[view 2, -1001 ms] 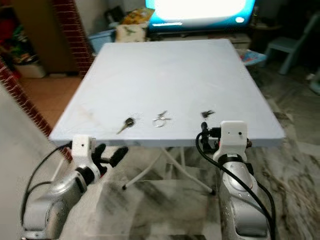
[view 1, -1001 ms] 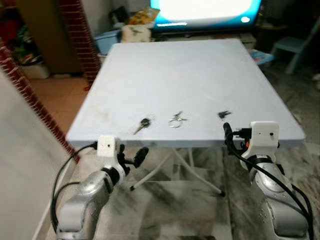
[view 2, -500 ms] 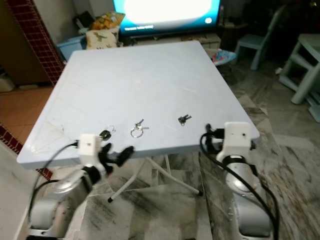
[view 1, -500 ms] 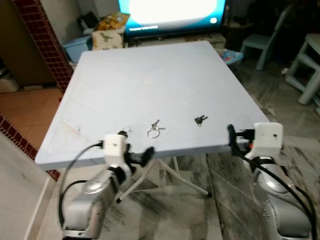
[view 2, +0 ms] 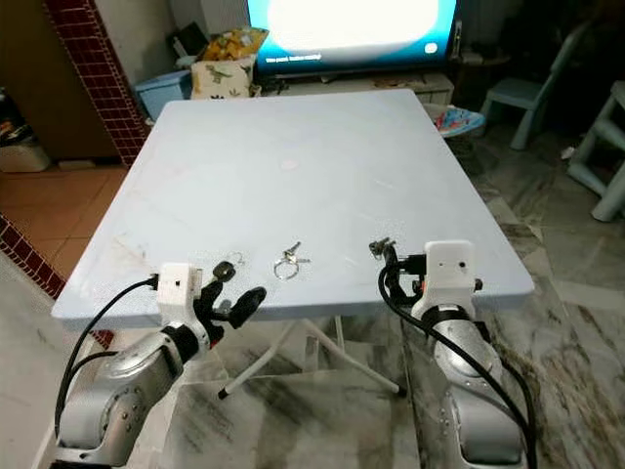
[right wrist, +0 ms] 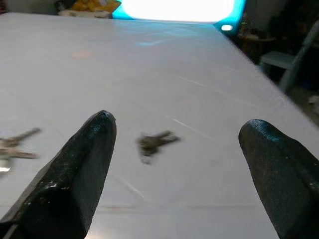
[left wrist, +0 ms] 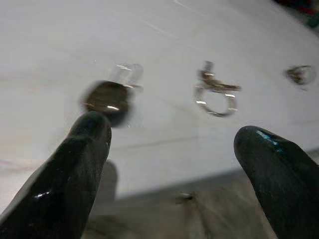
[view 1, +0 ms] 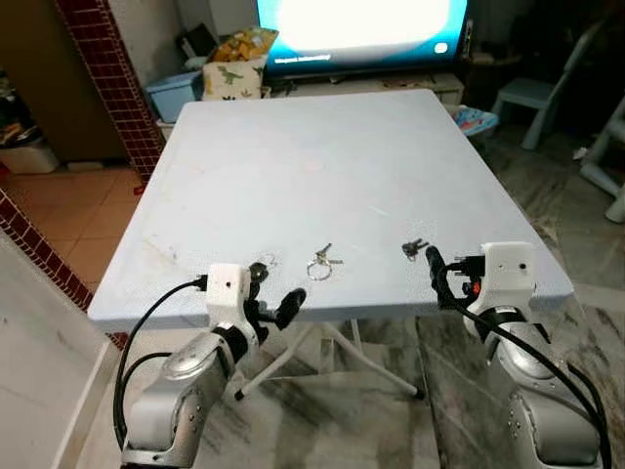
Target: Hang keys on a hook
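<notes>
We judge the flat, light, slippery keys best pinched by their ring off the worktop, both our left claw and right claw hanging released.

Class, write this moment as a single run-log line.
left gripper: open, at table edge by black-headed key | right gripper: open, facing small key bunch | key ring: between, untouched
</notes>
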`<state>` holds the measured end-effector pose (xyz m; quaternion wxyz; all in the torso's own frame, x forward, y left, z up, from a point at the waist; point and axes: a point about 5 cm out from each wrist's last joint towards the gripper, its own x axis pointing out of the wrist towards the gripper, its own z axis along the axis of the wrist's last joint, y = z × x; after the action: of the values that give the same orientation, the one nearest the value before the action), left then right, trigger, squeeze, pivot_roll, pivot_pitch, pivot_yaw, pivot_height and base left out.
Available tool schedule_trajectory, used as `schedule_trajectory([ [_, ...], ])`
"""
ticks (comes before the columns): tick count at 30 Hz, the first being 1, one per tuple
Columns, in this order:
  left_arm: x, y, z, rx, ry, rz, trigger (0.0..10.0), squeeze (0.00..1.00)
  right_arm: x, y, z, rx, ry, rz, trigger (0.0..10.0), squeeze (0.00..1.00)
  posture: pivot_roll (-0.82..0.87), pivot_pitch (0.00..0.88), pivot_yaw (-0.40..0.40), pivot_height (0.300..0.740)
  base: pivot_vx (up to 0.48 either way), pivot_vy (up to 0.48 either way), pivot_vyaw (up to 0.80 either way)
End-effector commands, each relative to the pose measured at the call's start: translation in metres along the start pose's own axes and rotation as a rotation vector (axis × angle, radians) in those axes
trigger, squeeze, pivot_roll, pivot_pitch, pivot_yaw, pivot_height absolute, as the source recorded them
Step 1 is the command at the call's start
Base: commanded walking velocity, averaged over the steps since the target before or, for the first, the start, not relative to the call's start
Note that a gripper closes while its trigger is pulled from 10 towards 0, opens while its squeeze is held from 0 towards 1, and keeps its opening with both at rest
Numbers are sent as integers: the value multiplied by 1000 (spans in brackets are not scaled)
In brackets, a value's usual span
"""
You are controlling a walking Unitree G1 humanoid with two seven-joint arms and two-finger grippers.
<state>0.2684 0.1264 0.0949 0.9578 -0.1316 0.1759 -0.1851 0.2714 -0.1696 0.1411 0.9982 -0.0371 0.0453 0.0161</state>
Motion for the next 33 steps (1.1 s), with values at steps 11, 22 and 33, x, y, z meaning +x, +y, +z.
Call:
schedule_trajectory([
  [11, -1, 1, 1, 21, -2, 7, 10000, 0, -1, -2, 3, -4, -17, -4, 10000, 0, -87, 62, 62, 740, 349, 0, 0],
  [22, -16, 6, 5, 84, -12, 29, 10000, 0, -9, 10, -8, 16, 39, 68, 10000, 0, -80, 72, 66, 740, 0, 0, 0],
  [33, -33, -5, -2, 108, -6, -51, 10000, 0, -11, 16, -23, 24, 121, 85, 10000, 0, -60, 83, 73, 740, 0, 0, 0],
])
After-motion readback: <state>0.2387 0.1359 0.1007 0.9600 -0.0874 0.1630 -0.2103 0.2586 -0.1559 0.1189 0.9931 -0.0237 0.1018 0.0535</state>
